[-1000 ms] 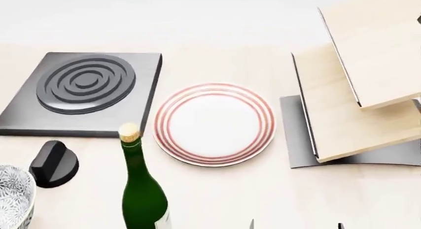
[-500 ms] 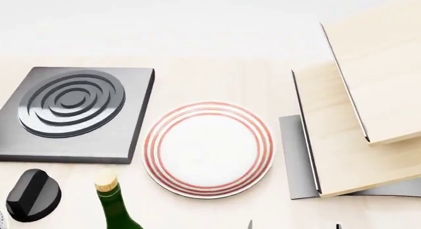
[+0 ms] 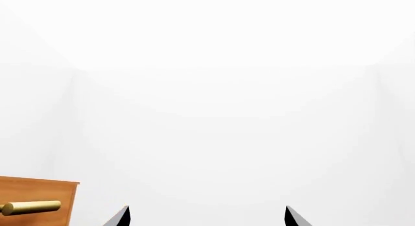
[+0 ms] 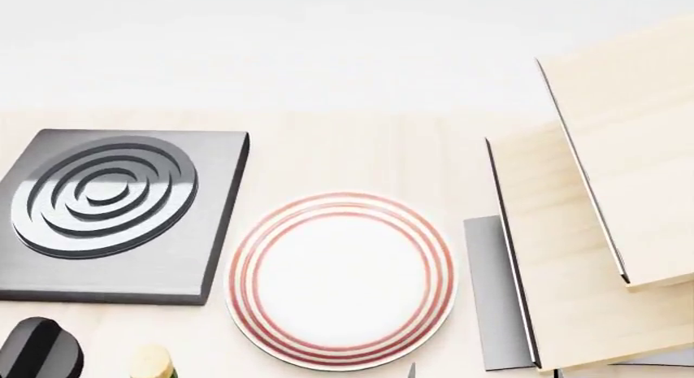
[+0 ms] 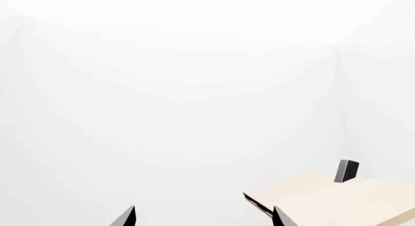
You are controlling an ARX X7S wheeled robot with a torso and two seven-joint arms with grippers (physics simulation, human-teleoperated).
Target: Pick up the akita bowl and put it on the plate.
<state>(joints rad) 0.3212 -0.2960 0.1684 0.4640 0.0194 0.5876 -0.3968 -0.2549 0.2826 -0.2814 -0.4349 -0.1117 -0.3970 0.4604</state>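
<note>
The plate (image 4: 341,280), white with red rings round its rim, lies flat on the light wooden table in the lower middle of the head view, with nothing on it. The akita bowl is now out of view. My left gripper (image 3: 206,217) shows only its two dark fingertips, set wide apart and open, against blank white. My right gripper (image 5: 204,217) is likewise open, with nothing between its fingertips. Neither gripper is near the plate.
A dark square burner (image 4: 103,195) with raised rings sits left of the plate. A black knob (image 4: 38,349) and a bottle's cork top (image 4: 149,363) are at the lower left edge. Tilted wooden shelves (image 4: 586,248) on a grey base (image 4: 488,297) stand to the right. A wooden cabinet with a brass handle (image 3: 36,201) shows by the left gripper.
The head view has shifted, so everything slid down the picture. The bowl dropped out at the lower left, and the bottle sank until only its cork shows.
</note>
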